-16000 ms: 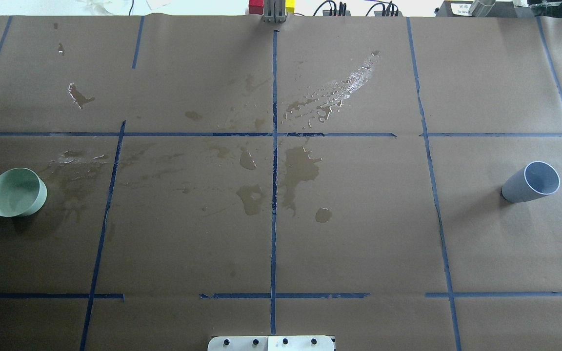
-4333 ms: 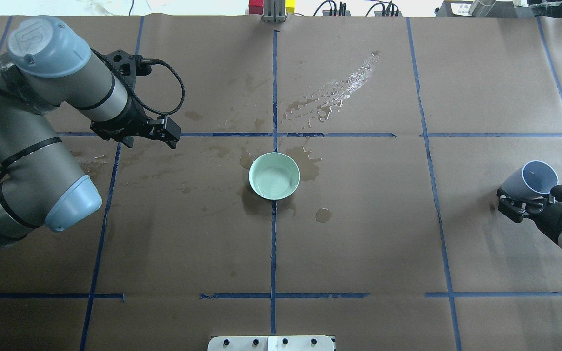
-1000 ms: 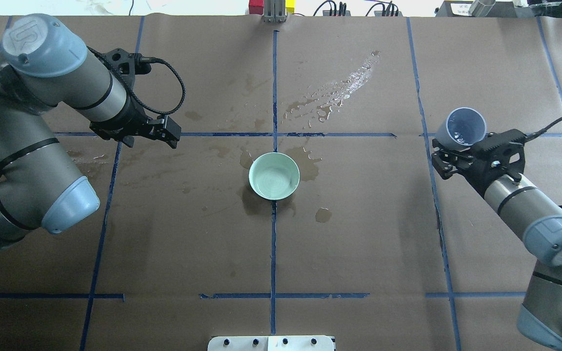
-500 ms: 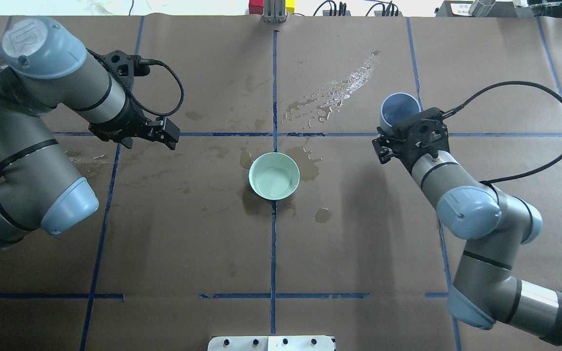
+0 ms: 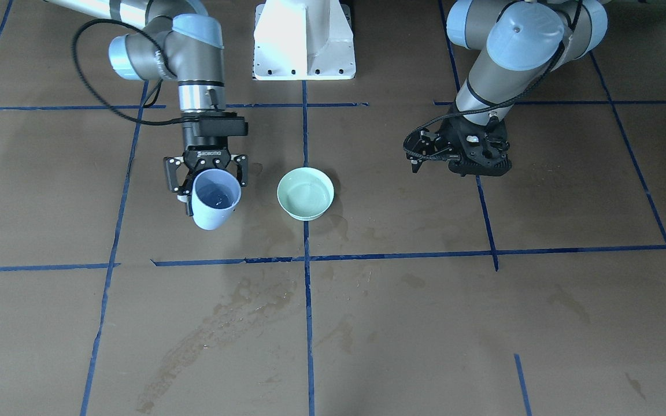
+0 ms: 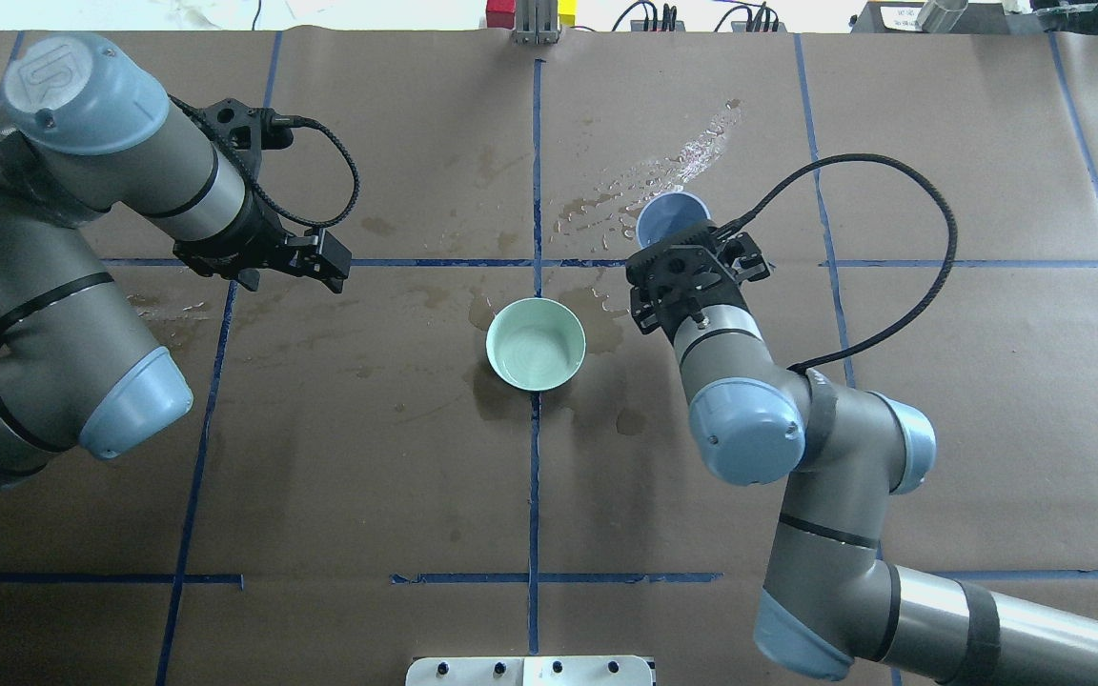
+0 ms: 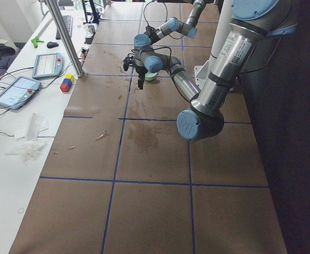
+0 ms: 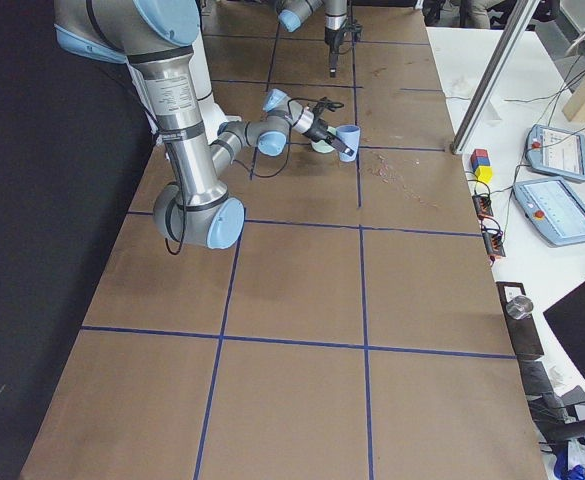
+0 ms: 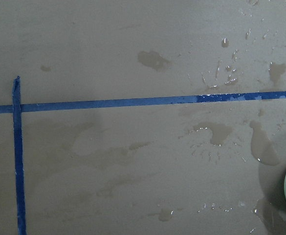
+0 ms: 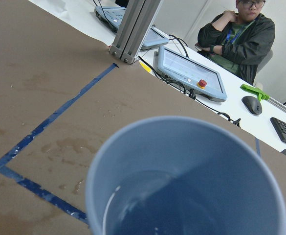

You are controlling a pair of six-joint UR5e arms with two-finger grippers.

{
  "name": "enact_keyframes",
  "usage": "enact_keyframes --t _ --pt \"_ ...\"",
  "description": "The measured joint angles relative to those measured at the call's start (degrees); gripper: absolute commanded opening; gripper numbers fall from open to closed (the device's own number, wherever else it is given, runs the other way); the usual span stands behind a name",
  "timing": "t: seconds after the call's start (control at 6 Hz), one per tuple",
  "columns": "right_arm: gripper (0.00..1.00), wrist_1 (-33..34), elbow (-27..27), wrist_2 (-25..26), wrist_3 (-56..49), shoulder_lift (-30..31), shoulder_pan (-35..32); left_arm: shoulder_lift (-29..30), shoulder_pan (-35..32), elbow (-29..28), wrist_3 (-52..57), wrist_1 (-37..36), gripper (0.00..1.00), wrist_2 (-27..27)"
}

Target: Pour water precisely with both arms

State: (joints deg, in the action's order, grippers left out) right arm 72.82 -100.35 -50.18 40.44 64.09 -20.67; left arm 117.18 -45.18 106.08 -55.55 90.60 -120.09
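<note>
two robot arms [image 6: 82, 219], one blue cup [image 5: 214, 199], one green bowl [image 6: 537, 343], two teach pendants [image 8: 560, 210] and one seated person [image 10: 236, 36].

Table [image 6: 940, 429]: brown paper cover, blue tape grid [image 6: 535, 476]. On centre tape line, green bowl [image 6: 536, 343], between left gripper [image 6: 337, 270] fingers and right gripper [image 6: 671, 233] fingers, nearer right. Wet patches [image 6: 597, 319] touching bowl; glossy splash streak [image 6: 692, 152] beneath and past right fingers.

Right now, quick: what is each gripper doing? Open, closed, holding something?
Left gripper: holds nothing; open.
Right gripper: closed on the blue-grey cup.
</note>
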Motion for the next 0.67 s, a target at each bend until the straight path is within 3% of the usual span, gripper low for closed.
enact_keyframes --t 0.33,0.67 --pt "0.00 10.68 0.35 5.59 -1.71 -2.96 3.26 0.06 0.04 0.06 0.00 0.01 1.00 -0.08" --pt "0.00 14.96 2.47 11.87 -4.95 -4.83 5.90 0.10 0.01 0.15 0.00 0.01 1.00 -0.21"
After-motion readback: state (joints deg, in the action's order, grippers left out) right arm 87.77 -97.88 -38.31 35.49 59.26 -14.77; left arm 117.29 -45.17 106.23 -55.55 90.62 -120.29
